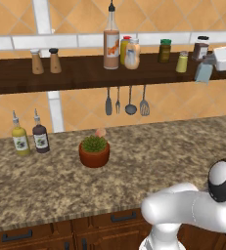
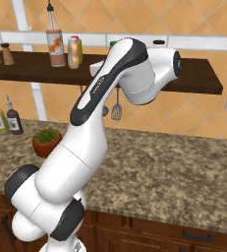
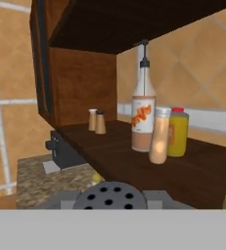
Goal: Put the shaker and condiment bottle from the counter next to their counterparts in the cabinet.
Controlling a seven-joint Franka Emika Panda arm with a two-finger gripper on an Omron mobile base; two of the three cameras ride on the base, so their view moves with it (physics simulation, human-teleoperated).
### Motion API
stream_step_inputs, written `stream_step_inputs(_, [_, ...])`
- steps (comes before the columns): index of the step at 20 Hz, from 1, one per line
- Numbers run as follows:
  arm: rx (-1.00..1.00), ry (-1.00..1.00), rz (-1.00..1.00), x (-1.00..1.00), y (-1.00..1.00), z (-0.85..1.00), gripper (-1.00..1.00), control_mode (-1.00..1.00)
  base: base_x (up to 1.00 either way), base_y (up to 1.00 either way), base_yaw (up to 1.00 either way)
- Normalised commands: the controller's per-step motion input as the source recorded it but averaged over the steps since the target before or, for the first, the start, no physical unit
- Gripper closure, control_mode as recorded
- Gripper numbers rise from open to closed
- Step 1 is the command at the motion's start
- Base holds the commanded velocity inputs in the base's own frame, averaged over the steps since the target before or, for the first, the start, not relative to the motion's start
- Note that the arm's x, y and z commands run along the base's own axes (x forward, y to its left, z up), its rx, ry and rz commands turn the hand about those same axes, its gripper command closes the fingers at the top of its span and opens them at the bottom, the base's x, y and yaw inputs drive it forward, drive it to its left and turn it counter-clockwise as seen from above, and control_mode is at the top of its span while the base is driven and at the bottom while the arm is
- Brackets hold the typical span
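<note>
My gripper (image 1: pixel 207 64) is up at the right end of the dark wooden cabinet shelf (image 1: pixel 80 78), shut on the pale blue-grey shaker (image 1: pixel 203 72). The shaker hangs tilted at the shelf's front edge, just right of the yellow-green shaker (image 1: pixel 182 62). Its grey perforated top (image 3: pixel 109 195) shows low in the hand view. The clear peach condiment bottle (image 1: pixel 132 53) stands on the shelf against the yellow red-capped bottle (image 1: pixel 125 47) and beside the tall orange-labelled bottle (image 1: pixel 111 45). From the hand view it (image 3: pixel 159 135) stands in front of the yellow bottle (image 3: pixel 178 132).
Two brown shakers (image 1: pixel 45 61) stand at the shelf's left end, and dark jars (image 1: pixel 165 50) sit near its right. On the granite counter (image 1: pixel 153 156) are a potted plant (image 1: pixel 94 151) and two small bottles (image 1: pixel 30 138). Utensils (image 1: pixel 126 100) hang under the shelf.
</note>
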Motion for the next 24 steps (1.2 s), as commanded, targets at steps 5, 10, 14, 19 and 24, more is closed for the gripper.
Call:
stream_step_inputs(5, [0.0, 0.0, 0.0, 0.44, -0.4, 0.06, 1.0, -1.0, 0.0, 0.0, 0.0])
stream_step_inputs(10, [0.0, 0.0, 0.0, 0.52, -0.25, 0.0, 1.0, -1.0, 0.0, 0.0, 0.0])
stream_step_inputs(14, [0.0, 0.0, 0.0, 0.5, -0.26, 0.0, 1.0, -1.0, 0.0, 0.0, 0.0])
stream_step_inputs(19, [0.0, 0.0, 0.0, 0.34, -0.21, 0.0, 1.0, -1.0, 0.0, 0.0, 0.0])
stream_step_inputs(24, [0.0, 0.0, 0.0, 0.3, -0.05, 0.0, 1.0, -1.0, 0.0, 0.0, 0.0])
